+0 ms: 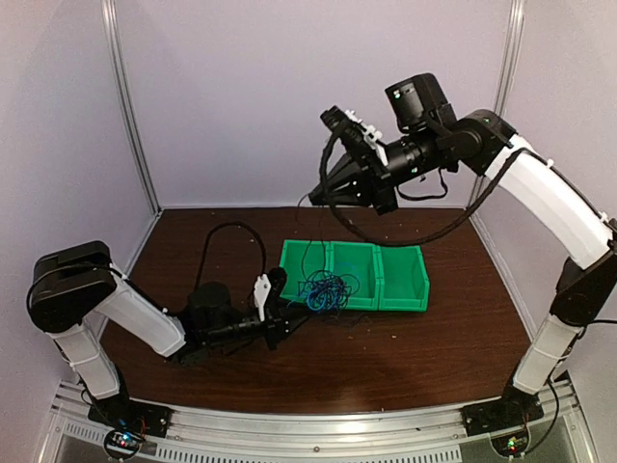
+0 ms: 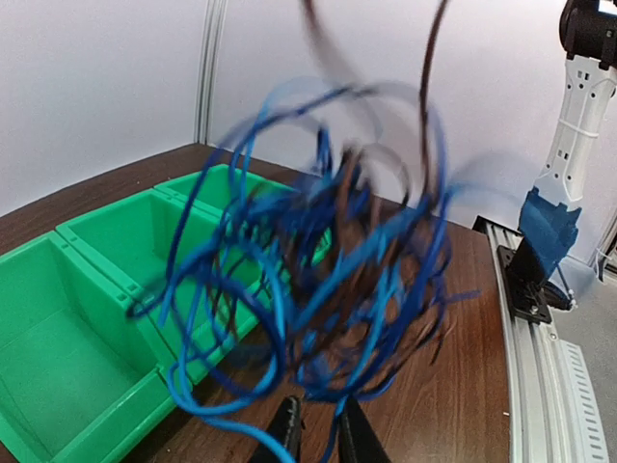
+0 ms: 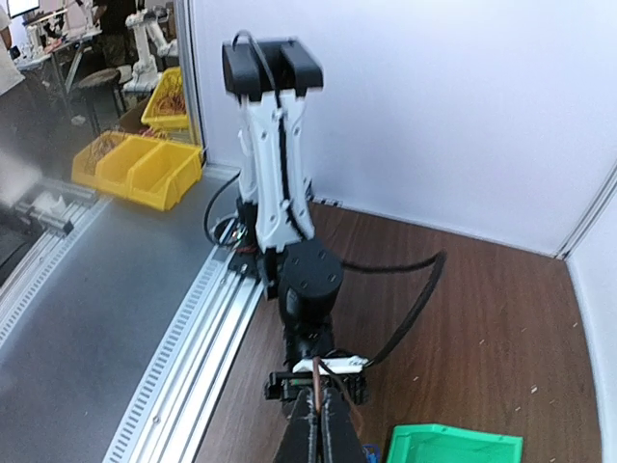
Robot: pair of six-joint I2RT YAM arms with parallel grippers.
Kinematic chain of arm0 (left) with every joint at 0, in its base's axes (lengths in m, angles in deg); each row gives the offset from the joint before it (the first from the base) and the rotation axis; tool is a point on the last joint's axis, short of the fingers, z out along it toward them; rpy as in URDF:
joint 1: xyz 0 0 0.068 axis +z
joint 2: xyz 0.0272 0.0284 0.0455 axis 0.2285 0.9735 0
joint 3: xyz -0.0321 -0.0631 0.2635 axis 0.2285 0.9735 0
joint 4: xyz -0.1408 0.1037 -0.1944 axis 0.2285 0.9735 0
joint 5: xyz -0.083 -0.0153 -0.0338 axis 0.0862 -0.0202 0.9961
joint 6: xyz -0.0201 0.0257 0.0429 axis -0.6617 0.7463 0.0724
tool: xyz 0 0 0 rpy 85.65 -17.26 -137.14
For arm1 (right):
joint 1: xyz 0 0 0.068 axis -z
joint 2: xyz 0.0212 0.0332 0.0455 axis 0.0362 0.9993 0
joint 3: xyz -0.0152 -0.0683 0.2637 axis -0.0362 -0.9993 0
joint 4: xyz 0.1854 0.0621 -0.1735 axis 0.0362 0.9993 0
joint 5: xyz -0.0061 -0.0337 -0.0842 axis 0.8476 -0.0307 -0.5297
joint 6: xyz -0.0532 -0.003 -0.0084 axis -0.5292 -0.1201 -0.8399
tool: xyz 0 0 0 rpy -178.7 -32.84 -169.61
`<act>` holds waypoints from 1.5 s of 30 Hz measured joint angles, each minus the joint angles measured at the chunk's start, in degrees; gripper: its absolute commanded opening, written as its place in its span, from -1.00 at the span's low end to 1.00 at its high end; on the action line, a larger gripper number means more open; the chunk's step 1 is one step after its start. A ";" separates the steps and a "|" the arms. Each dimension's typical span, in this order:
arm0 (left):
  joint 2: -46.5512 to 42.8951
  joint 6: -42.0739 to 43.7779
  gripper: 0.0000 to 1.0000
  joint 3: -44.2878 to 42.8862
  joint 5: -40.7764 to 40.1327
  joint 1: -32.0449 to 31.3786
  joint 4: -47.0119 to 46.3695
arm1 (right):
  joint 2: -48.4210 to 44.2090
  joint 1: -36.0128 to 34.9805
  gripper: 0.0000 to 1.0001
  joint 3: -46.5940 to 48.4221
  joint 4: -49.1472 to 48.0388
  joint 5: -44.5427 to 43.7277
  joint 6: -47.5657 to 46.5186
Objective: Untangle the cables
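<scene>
Pinching a strand of the cables (image 2: 318, 270), our right end effector (image 3: 320, 420) is closed. Our left end effector (image 2: 320, 424) sits behind their blur, and we cannot tell its grip.

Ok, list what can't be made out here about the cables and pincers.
Left wrist view: cables motion-blurred, strands untraceable; left pincer cut by bottom edge, grip unclear.
Top view: cables too small to count strands.
Right wrist view: right pincer cut by bottom edge; cables' tangle out of frame.

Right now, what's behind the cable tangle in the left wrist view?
The green bins on the brown table. The tangle covers their right-hand ends, so anything there is hidden.
</scene>
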 measured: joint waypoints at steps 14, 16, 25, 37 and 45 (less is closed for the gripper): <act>-8.55 -1.29 -0.74 6.38 -3.28 0.00 11.50 | -3.43 9.97 -1.00 15.10 -3.15 8.35 4.26; -12.11 -1.44 -0.60 6.58 -4.37 0.00 14.80 | -4.26 9.97 -1.00 12.66 -4.63 9.40 5.18; -32.11 0.24 0.29 6.97 -8.44 -0.04 28.44 | -7.08 8.39 -1.00 -11.41 -11.96 9.27 8.96; -20.85 3.58 0.37 0.50 -11.87 -0.55 20.92 | -7.21 4.57 -1.00 -23.06 -15.85 3.45 9.11; -2.47 4.59 -0.16 -6.78 -9.88 -0.90 7.58 | -7.17 1.79 -1.00 -23.67 -17.64 3.28 10.56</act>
